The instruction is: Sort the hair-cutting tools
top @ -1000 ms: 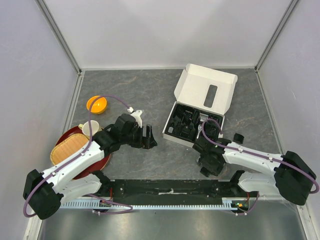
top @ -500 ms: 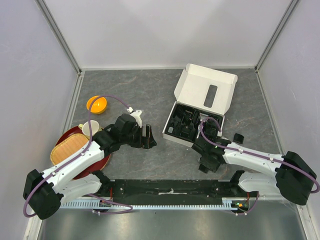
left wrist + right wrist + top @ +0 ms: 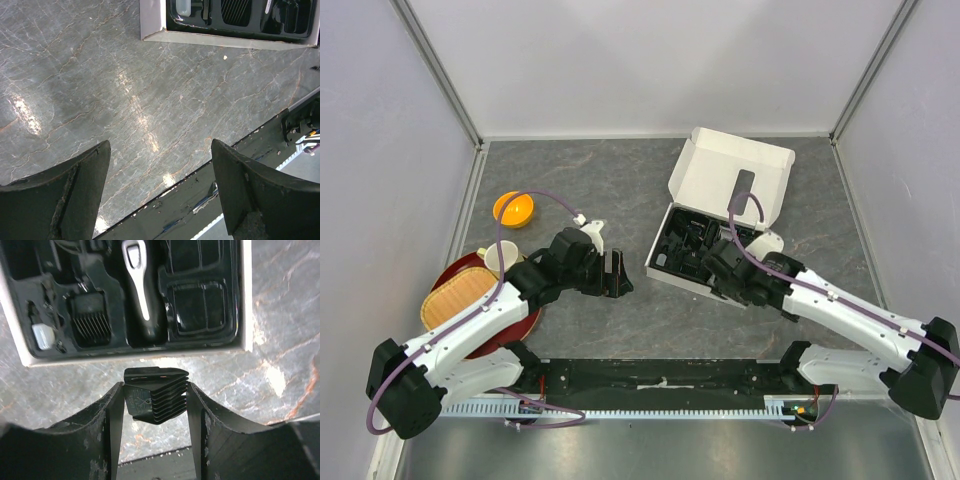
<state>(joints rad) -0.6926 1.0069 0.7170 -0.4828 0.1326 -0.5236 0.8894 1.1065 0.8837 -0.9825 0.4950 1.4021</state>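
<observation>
Right gripper (image 3: 720, 262), from above, hangs at the white box's (image 3: 720, 175) near edge; left gripper (image 3: 617, 273), left of the box, stands wide and empty — its wrist view agrees. At my right wrist I see a guard comb (image 3: 156, 399) pinched just outside the box, clipper (image 3: 140, 290) and seated comb (image 3: 91, 322) inside — I judge sorting well along, unfinished.

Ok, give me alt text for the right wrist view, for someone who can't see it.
The right end effector grips a black guard comb over the grey table, beside a black tray holding a silver-and-black hair clipper and a second comb.
</observation>
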